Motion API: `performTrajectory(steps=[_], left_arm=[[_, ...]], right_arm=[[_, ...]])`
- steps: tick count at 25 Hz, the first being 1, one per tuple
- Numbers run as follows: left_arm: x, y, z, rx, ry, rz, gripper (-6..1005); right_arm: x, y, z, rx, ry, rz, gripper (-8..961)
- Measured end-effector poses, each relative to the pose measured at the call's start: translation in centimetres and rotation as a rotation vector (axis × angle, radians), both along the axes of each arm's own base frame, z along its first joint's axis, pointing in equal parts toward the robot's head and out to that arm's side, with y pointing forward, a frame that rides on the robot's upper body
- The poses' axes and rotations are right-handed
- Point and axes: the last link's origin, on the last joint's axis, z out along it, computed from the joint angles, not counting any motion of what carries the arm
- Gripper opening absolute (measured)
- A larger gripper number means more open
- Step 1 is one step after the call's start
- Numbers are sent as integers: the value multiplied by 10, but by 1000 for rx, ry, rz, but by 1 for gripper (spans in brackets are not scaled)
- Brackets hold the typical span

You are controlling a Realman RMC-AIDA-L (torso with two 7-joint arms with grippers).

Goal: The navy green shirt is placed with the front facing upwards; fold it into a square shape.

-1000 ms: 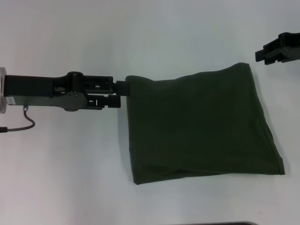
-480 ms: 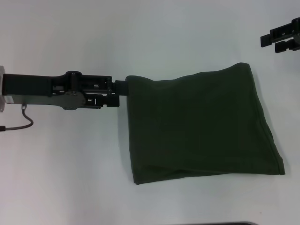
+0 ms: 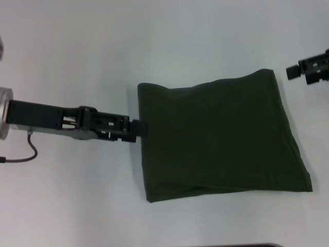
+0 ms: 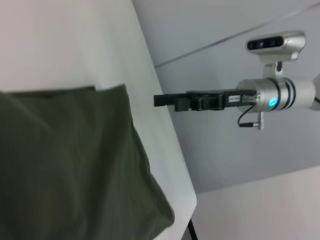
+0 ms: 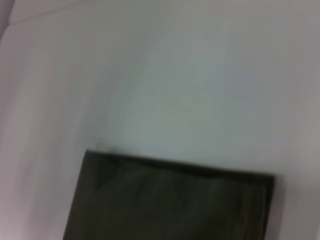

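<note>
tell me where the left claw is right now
In the head view the left claw sits at the left edge of the folded navy green shirt, about halfway along it.

The navy green shirt point(image 3: 218, 136) lies on the table point(image 3: 154, 41), left gripper point(image 3: 142, 128) at its left edge.

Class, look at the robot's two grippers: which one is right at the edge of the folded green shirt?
The left gripper: its tip meets the left edge of the navy green shirt. The right gripper hangs apart, beyond the shirt's far right corner.
</note>
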Motion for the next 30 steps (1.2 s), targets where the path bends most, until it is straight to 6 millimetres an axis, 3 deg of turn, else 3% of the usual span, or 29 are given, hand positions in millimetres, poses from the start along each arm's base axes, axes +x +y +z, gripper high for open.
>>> performTrajectory(steps=[5,17,21,25,30], left_arm=[[-3,0,-3,-11,29,21,697],[-3,1,-3,15,32,-21,699],[-2,-13,-15,117,-27,-294,698],[-12,-26,-30,260,-75,-542,693],[-26,-33,-32,434,-122,-669,690]], right_arm=[[4,-14,-1,-53,31,-4,937],[7,-26,-2,-78,67,11,932],[-6,-37,-18,-14,215,269,931],[-28,-72,-44,136,386,713,931],[-19,-109,-77,198,419,951,932]])
